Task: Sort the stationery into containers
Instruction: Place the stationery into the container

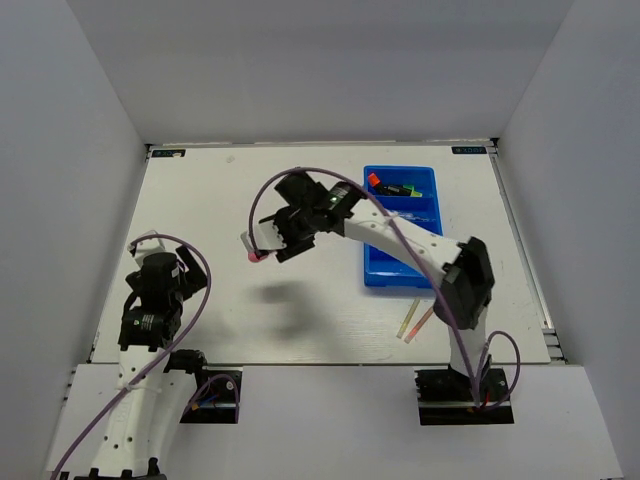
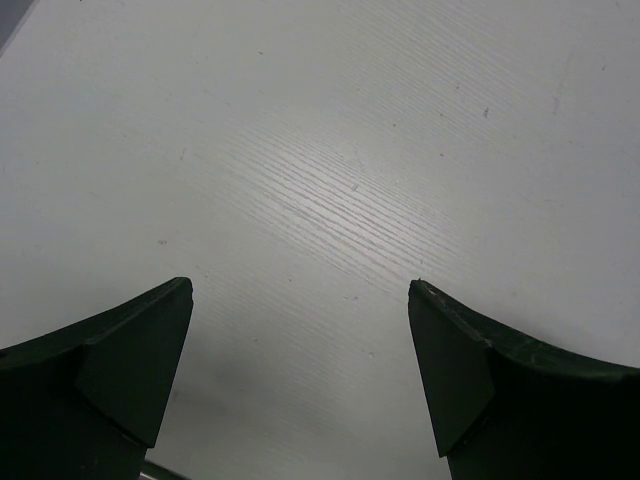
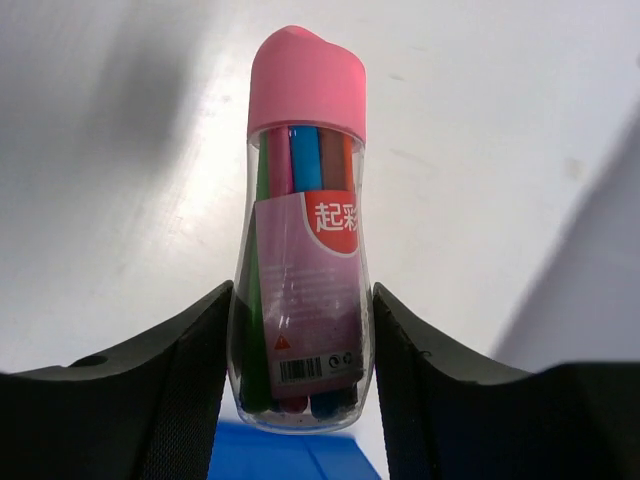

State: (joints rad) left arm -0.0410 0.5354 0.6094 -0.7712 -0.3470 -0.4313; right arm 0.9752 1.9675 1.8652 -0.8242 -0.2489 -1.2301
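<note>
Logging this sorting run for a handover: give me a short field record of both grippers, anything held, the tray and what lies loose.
left gripper: open, holding nothing, over bare table
right gripper: shut on pink-capped clear tube of coloured pens
blue tray: holds an orange-capped highlighter and a green-capped highlighter
loose: two thin pens, yellow and pink, on the table just in front of the tray

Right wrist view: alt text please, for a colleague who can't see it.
The right gripper clamps a clear, pink-capped case of coloured pens between its black fingers. White table behind; blue tray edge at the bottom.
</note>
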